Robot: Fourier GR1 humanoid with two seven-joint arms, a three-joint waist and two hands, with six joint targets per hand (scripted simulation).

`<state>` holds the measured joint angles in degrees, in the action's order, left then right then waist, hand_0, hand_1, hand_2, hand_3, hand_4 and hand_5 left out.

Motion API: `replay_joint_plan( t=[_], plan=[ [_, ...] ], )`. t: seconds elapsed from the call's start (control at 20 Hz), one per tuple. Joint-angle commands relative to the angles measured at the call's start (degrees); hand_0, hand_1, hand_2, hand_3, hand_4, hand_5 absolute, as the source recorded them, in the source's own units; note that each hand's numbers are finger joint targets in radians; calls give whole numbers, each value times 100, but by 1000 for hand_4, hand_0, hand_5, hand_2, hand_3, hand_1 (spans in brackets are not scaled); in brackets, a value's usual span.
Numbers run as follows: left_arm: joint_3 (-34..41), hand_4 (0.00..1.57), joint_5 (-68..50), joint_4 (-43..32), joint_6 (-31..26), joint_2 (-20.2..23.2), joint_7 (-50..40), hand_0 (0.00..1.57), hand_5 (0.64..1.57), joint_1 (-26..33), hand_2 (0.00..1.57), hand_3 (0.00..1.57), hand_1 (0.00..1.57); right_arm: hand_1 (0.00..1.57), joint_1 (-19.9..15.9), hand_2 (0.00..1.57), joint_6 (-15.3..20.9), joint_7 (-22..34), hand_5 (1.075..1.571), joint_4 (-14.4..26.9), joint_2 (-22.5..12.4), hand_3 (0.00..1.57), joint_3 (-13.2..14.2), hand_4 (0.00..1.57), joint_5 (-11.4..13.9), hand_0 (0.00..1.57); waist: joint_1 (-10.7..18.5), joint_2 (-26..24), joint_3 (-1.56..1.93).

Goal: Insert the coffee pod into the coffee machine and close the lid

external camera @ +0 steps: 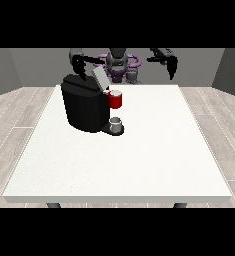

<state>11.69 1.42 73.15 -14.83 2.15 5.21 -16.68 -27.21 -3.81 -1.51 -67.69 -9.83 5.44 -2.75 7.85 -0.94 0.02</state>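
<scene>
the coffee machine (84,106) stands on the counter (139,160) toward the view's left, its grey lid (100,77) tilted up and open. the red piece at its front (115,100) looks like the pod holder; whether the coffee pod sits in it i cannot tell. a small grey cup (116,123) rests below. the robot hand at the view's left (79,64) hangs just above the machine's back, near the lid and much nearer than the robot hand at the view's right (172,65), which is well apart. how either's fingers lie i cannot tell. nothing blocks the lid.
</scene>
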Motion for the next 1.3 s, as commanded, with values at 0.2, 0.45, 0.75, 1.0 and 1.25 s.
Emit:
replay_joint_plan(
  t=[0.2,0.45,0.75,1.0,1.25],
  plan=[
    [-9,0,-246,554,97,264,-371,0,1571,17,0,0,0,0,-409,0,-78,-308,1571,517,12,0,-116,0,291,0,-71,259,-1],
    [-134,0,-280,638,154,171,-44,0,1571,162,0,0,0,0,-874,0,17,-471,1571,824,-46,0,88,40,297,0,54,557,-1],
    [-185,0,-235,492,244,272,-105,0,1571,232,0,0,0,0,-1090,0,-41,-4,1571,777,152,0,-135,0,363,0,-127,411,-2],
    [-307,0,-238,697,212,243,13,0,1571,274,0,0,0,0,-1227,0,269,-493,1571,1094,173,0,-32,0,553,0,178,686,-1],
    [-55,0,-403,391,389,419,-279,0,1571,-96,0,0,0,0,-1615,0,87,18,1571,997,284,0,-204,114,564,0,-59,529,-2]
  ],
)
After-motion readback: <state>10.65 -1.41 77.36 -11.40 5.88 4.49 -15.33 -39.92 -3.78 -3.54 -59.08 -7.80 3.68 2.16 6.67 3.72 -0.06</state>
